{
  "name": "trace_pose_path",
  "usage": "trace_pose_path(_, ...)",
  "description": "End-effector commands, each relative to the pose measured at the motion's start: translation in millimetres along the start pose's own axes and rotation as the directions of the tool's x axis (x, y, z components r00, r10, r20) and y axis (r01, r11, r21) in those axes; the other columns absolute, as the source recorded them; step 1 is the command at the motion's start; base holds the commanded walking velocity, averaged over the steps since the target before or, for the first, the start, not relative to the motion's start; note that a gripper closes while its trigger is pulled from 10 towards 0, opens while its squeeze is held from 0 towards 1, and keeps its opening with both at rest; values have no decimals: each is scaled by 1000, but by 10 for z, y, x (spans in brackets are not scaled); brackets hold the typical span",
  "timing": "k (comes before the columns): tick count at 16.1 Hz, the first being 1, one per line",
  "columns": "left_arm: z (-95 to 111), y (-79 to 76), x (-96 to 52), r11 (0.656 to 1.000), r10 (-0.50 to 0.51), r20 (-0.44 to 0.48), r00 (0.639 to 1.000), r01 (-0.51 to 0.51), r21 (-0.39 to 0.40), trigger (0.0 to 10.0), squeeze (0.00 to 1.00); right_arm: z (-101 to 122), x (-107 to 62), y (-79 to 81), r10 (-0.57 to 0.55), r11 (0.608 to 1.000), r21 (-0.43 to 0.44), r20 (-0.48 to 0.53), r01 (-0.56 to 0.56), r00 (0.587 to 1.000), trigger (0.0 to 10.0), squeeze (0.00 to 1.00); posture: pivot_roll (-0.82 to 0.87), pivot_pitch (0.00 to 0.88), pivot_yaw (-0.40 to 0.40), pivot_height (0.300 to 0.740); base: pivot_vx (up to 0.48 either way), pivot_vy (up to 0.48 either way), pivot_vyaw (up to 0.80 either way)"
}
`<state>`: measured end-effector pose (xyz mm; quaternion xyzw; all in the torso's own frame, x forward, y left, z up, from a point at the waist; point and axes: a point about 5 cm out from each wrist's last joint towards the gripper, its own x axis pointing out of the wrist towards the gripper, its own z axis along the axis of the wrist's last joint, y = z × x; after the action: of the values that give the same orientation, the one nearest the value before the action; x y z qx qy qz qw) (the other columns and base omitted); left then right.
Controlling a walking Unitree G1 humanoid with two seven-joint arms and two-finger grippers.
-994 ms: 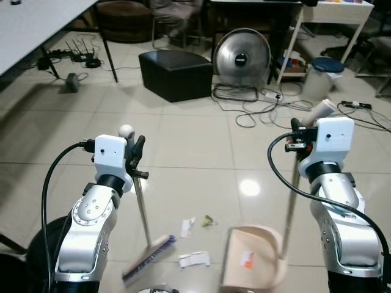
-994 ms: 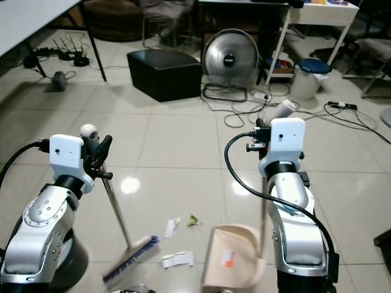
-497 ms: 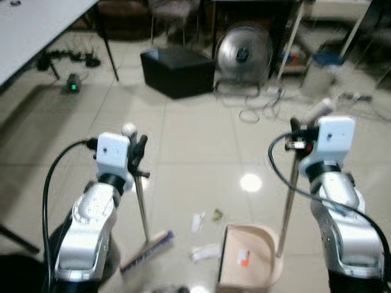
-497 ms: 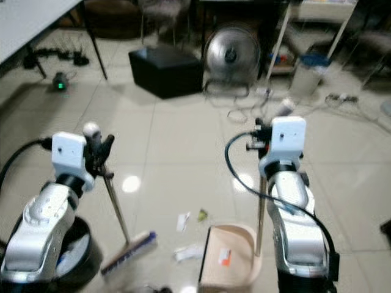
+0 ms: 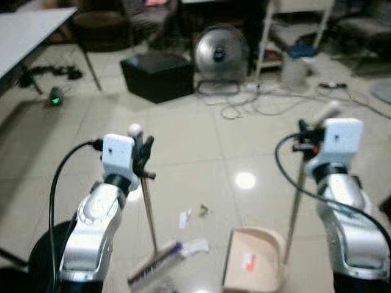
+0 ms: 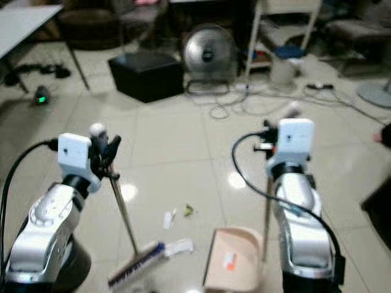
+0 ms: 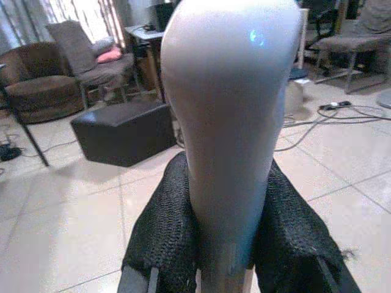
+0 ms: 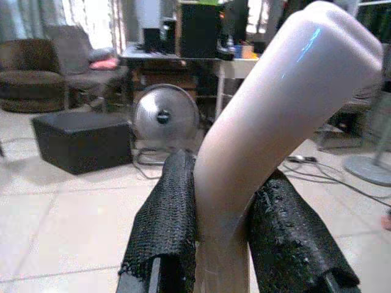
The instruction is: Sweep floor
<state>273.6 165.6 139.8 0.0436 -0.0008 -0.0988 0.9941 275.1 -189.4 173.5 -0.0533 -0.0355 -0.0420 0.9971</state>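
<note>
I have both tools loaded. My left tool [image 7: 226,244] is clamped on the pale rounded grip at the top of the long-handled broom [image 5: 149,210], its black fingers [image 7: 162,235] pressed tight against either side. My right tool [image 8: 223,244] is pinched the same way around the bent cream plastic handle of the upright dustpan [image 5: 253,265].

The broom's thin metal shaft slopes down from my left tool to the brush head [image 5: 156,267], which rests on the glossy beige tiled floor [image 5: 195,146] low and to my left. The cream dustpan sits on the floor at the foot of its own pole, mouth towards the brush, with a small orange-and-white label stuck on it.

Between brush and pan there is loose litter: a crumpled white paper piece [image 5: 195,246] just beside the bristles, a small white scrap [image 5: 184,218] a little further out, and a greenish bit [image 5: 204,211] near it.

I judge this to be mid-sweep, gathering the litter towards the pan. Next I would draw the brush behind the white paper and push it rightwards into the pan's mouth while I hold the pan flat and steady, then reach out for the two farther scraps. The picture is blurred, so I would place the stroke only once it steadies.
</note>
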Motion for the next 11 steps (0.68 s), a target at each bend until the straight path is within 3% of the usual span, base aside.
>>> trace_pose_path(1, 72, 70, 4, 999, 18, 28, 999, -19, 26, 10000, 0, 81, 7, 61, 20, 1000, 10, 37, -21, 999, 10000, 0, -43, 22, 35, 740, 0, 0, 0)
trace_pose_path(11, 137, 140, 7, 996, 90, 65, 994, -91, 16, 10000, 0, 74, 48, 150, 59, 998, -1, 54, -59, 997, 10000, 0, 16, 0, 12, 740, 0, 0, 0)
